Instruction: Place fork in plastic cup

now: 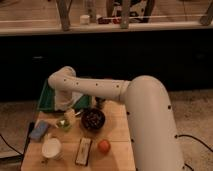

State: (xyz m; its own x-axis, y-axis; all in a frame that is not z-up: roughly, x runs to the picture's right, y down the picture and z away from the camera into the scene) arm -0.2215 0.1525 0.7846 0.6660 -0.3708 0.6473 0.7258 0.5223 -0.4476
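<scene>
Pale wood under everything: a small wooden desk [116, 131], seen from above. Nearest on it, a wide white cup [51, 148] at the left, a flat dark rectangular bar [83, 151] just beside that, and a round orange fruit [103, 146] to the right of the bar. Further back, a flat blue packet [39, 130] at the left edge, then a small translucent light-green plastic cup [63, 123], upright, with a dark round bowl [93, 119] near on its right. Directly over the light-green plastic cup, hanging from the wrist of a thick white robot arm [145, 115], the pale hand [68, 112]; impossible to tell whether apart or together. At its lower end, anything held or not, impossible to tell; nor whether there is a fork inside the cup. Behind the hand, a green tray [48, 100] at the desk's far edge. Beyond, a dark cabinet front [150, 55], and above that a lit counter [100, 27] with small objects too blurred to name.
</scene>
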